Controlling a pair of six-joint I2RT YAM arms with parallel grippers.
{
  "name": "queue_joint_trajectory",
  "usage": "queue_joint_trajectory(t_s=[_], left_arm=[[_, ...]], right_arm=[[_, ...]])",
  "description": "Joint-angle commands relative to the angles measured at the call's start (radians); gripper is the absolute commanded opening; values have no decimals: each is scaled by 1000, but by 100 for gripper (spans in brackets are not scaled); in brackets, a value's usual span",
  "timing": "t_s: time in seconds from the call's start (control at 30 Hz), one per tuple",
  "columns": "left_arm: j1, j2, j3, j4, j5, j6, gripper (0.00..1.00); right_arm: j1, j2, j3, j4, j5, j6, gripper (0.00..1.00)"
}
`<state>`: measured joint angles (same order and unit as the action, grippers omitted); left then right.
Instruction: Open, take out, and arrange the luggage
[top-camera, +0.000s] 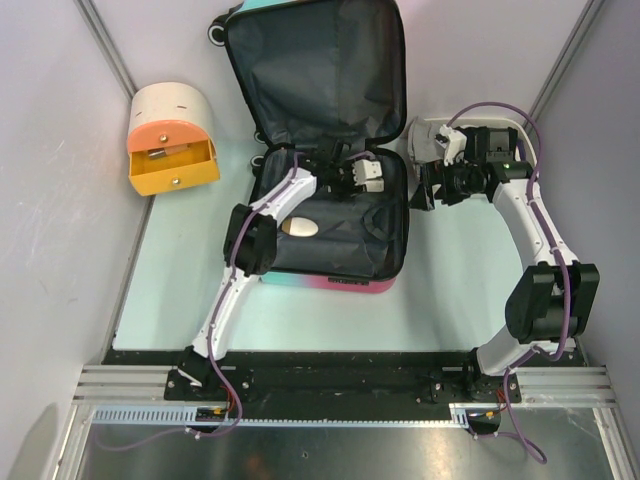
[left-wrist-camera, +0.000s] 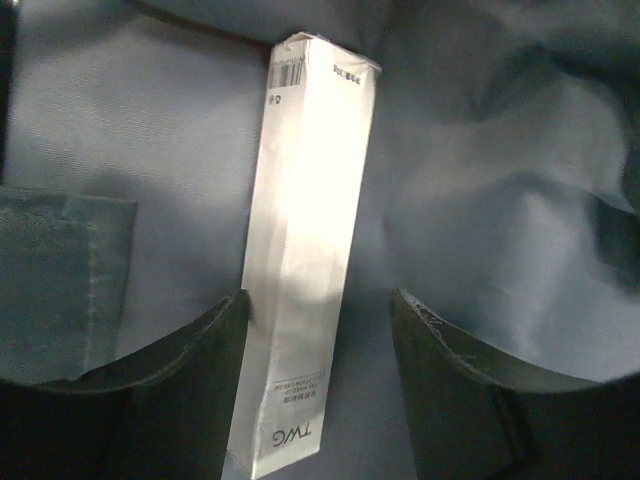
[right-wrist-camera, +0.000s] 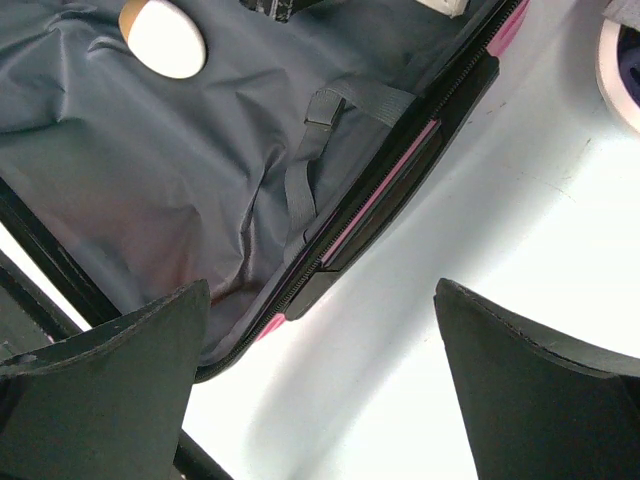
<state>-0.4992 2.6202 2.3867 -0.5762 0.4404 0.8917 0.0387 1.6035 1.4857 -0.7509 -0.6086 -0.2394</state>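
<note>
My left pincer (left-wrist-camera: 318, 300) is sitting nearest, its fingers standing apart on either side of a slim white carton (left-wrist-camera: 310, 230). The left finger is brushing the carton's edge and the right one is leaving a gap, so I am straddling it, not yet clamping. The carton is lying lengthwise on the grey lining (left-wrist-camera: 150, 130) inside the near half of the luggage (top-camera: 315, 70), lined up between my fingers. I judge that is why I am facing it this way: a squeeze across its narrow width should lift it out. A pale oval thing (top-camera: 298, 227) is resting on the lining nearer the luggage's front edge. My right pincer (right-wrist-camera: 322, 290) is hanging wide apart and empty just off the luggage's right rim, over the surface (top-camera: 450, 290), probably so as not to crowd the left. The luggage is lying open mid-surface, lid toward the far side. Off its far left corner, an orange drawer box (top-camera: 172, 140) is standing with its drawer out.
</note>
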Motion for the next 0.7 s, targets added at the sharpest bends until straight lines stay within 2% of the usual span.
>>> queue_joint_trajectory(t_s=[0.0,0.1,0.23,0.33,0.43,0.57,0.67], left_arm=[[-6,15,37,111,-81,-30,63],[-10,21,19,156,-115,-1,59],[-25,46,-7,177,-189,131,57],[-29,43,-46,190,-223,170,52],[-30,9,-70,194,-191,141,43],[-30,-113,-144,196,-88,72,19],[-27,-282,-309,194,-19,65,12]], right_arm=[[-11,-42,-4,-5,-2,0,100],[-17,-42,-8,-8,-8,0,100],[-19,-40,-8,-2,-13,2,100],[-22,-37,-10,-2,-13,2,100],[-22,-37,-10,-2,-16,2,100],[-23,-36,-8,7,-20,5,100],[-23,-34,-5,7,-25,5,100]])
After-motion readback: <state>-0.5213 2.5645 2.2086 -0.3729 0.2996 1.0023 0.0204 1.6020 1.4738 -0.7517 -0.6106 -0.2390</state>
